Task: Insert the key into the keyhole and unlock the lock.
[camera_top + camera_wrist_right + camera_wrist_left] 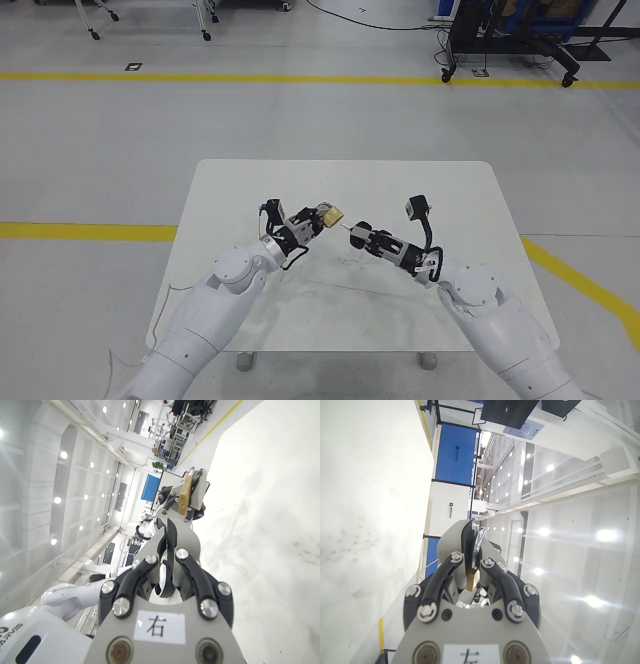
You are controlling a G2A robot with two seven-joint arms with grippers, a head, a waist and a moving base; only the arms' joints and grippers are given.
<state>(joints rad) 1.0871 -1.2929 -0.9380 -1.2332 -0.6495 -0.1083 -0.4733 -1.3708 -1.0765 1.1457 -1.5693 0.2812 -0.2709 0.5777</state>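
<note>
Above the tabletop's [240, 185] middle, the left claw [318, 220] is clenching a brass padlock [331, 215], while the right claw [357, 234], just at its 4 o'clock, is gripping the key [347, 228], tip pointing at the padlock's base.

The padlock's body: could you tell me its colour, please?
The padlock is brass yellow, clearest in the right wrist view.

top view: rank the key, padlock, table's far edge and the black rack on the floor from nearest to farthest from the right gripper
1. key: in the jaws of the right gripper.
2. padlock: just past the key, held by the left gripper.
3. table's far edge: beyond both arms.
4. black rack: on the floor, well behind the table.
</note>
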